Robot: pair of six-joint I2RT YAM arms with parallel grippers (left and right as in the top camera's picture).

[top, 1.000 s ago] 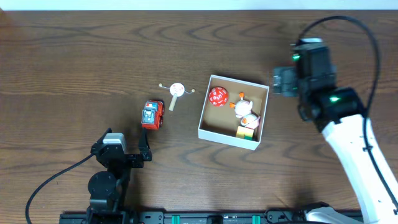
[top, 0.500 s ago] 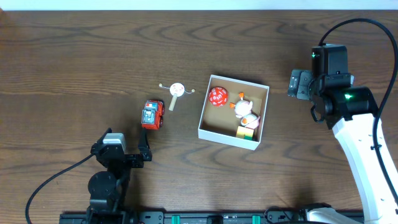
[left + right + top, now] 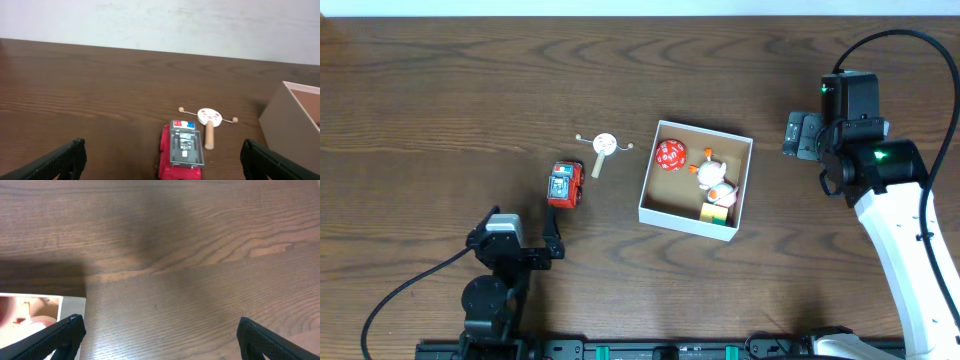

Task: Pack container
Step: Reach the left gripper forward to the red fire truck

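The container (image 3: 648, 178), a square white-walled box with a brown inside, sits mid-table. It holds a red many-sided die (image 3: 669, 155), a white and orange toy (image 3: 712, 176) and a yellow-green block (image 3: 716, 212). A red toy car (image 3: 564, 185) and a white face drum toy on a stick (image 3: 604, 146) lie on the table left of it. My left gripper (image 3: 550, 247) is open and empty, just short of the car (image 3: 181, 152). My right gripper (image 3: 797, 135) is open and empty, right of the container, whose corner (image 3: 70, 308) shows by its left finger.
The table is dark brown wood. In the left wrist view the drum toy (image 3: 209, 117) lies just beyond the car, and the container wall (image 3: 290, 125) stands to the right. A white wall runs behind the table's far edge.
My right arm has moved right, away from the container, then stopped. The left arm and the toys have not moved.
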